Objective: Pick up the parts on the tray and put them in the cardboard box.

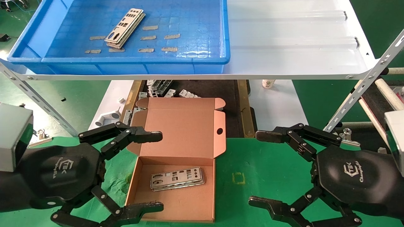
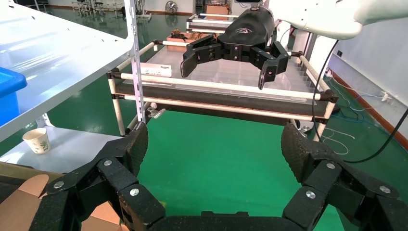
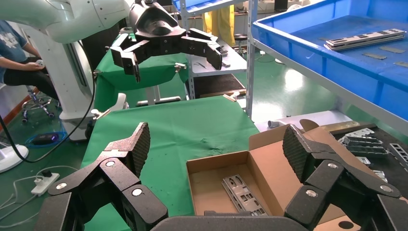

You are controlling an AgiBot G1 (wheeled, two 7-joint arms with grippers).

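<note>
With both the left hand (image 1: 132, 170) and right hand (image 1: 265, 168) spread and holding nothing, the next reach should settle squarely over the parts (image 1: 125, 28) stacked at the frame's upper left in the tray (image 1: 202, 60), gripping across their narrow width.

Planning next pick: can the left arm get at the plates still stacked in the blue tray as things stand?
Probably yes. The left gripper is open and empty beside the cardboard box. The parts lie uncovered in the tray on the left side, nothing above them, though it must rise over the tray's rim.
</note>
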